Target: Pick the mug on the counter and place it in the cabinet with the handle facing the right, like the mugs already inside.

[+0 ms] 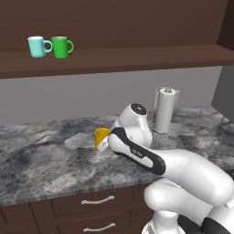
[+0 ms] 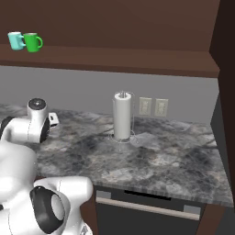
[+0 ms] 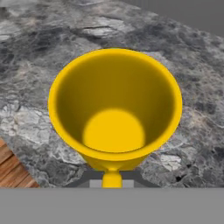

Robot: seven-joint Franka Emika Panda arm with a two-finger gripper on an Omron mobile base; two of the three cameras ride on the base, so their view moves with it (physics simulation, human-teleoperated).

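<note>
Gripper: your dark two-finger gripper (image 3: pixel 112 181) sits at the handle of the small yellow-orange mug (image 3: pixel 114 107); you cannot tell whether its fingers grip it.
Mug: upright on the grey marbled stone counter (image 1: pixel 45 160).
Cabinet: dark brown wooden wall cabinet (image 1: pixel 137 57) shelves the teal mug (image 1: pixel 37 46) and green mug (image 1: pixel 61 46), handles right.

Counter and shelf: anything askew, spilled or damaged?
Nothing stands out. The yellow mug stands upright and empty on the counter. The teal mug and green mug stand upright on the cabinet shelf; the paper towel holder stands straight.
</note>
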